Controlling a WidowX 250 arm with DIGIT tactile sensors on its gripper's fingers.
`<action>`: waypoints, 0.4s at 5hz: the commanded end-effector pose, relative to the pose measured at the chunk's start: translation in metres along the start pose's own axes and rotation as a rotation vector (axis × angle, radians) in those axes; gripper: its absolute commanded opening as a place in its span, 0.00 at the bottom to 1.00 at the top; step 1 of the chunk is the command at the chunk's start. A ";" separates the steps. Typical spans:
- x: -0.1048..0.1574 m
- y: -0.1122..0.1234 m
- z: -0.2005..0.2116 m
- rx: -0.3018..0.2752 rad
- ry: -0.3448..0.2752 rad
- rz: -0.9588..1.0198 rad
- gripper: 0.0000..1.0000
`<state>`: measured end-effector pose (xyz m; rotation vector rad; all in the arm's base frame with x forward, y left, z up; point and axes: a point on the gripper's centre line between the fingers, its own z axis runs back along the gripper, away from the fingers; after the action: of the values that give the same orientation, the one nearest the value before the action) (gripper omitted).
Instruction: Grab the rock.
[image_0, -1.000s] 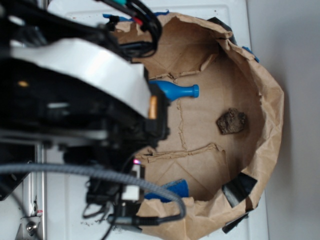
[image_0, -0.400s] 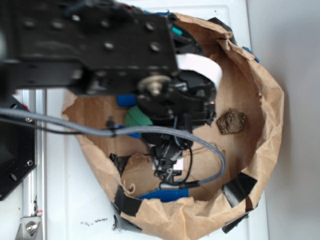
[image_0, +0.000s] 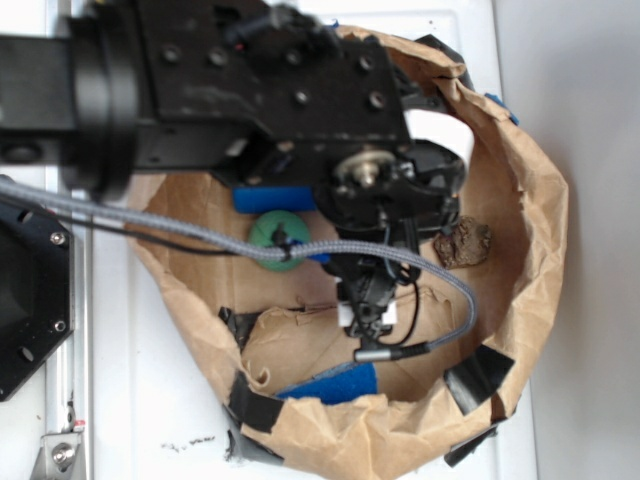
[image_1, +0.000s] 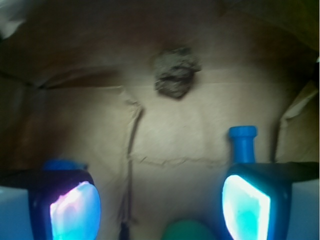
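The rock (image_1: 174, 72) is seen in the wrist view as a dark, rough lump lying on the brown paper floor (image_1: 190, 140) of a crumpled paper enclosure, ahead of the gripper (image_1: 160, 205) and slightly to the right of the centre line between the 2 fingers. The fingers (image_1: 75, 210) are spread wide apart — nothing is held between them, and the rock is not touched. A blue bottle-shaped object (image_1: 243, 142) is seen just above the right-hand finger in that view, and the top of a green ball (image_1: 187, 231) shows at the lower edge, between the fingers.

In the exterior view the rock (image_0: 466, 243) is partly visible beside the black arm (image_0: 280, 100), near the right wall of the paper enclosure (image_0: 535, 250). The green ball (image_0: 270, 232) lies well to its left, with a blue block (image_0: 275, 198) just above it — both inside the paper wall. The enclosure is set on a white surface (image_0: 150, 400).
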<state>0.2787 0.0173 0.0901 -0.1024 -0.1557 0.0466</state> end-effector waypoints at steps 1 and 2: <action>0.025 -0.023 0.000 -0.022 -0.065 -0.022 1.00; 0.042 -0.021 -0.005 -0.021 -0.080 -0.019 1.00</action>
<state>0.3116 0.0021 0.0766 -0.1201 -0.1770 0.0341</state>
